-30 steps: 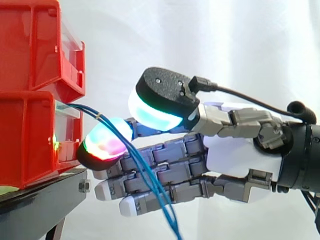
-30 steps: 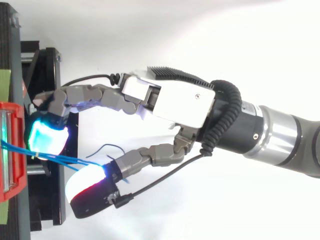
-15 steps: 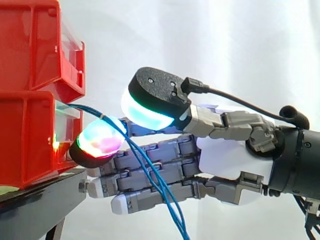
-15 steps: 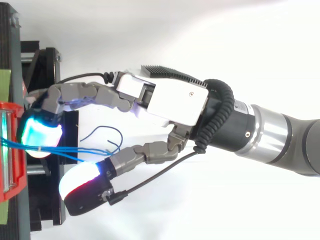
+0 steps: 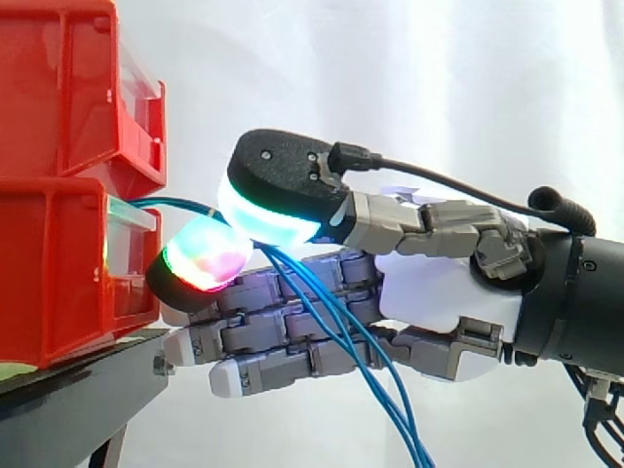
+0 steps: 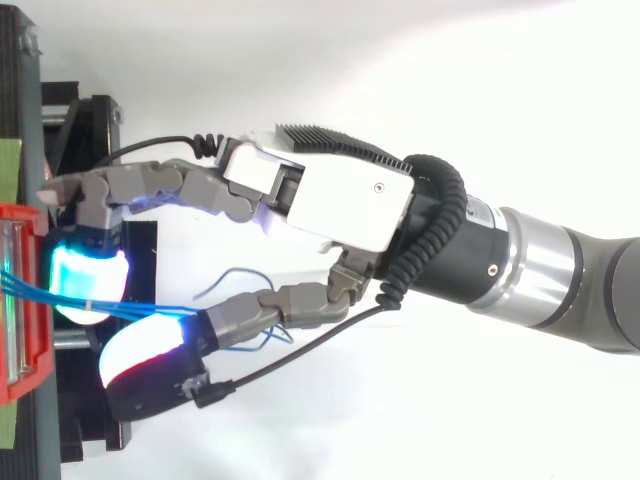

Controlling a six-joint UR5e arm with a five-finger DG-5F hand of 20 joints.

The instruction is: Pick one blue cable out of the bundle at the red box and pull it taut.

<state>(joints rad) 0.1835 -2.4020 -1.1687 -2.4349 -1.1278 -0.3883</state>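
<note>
Judging from where things lie, we are reading this as the grasping stage, with the pull not yet begun. The hand (image 5: 439,292) is reaching level toward the lower red bin (image 5: 49,263). Its fingers (image 5: 205,265) are pinching the blue cables (image 6: 150,308) between the thumb's glowing pad and one fingertip pad, while the rest are lying straight underneath. We are counting several strands in that pinch, so we are judging that singling out one cable is not yet done. Past the pads the strands are sagging down across the hand, so nothing there is looking taut. What is left, we are thinking, is separating one strand and drawing it away from the bin.

The cables are coming out at the lower bin's clear front lip. We are not seeing inside it. The upper red bin (image 5: 68,88) is sitting stacked on top, with its contents likewise hidden. Both are resting on the black stand (image 5: 78,390).
</note>
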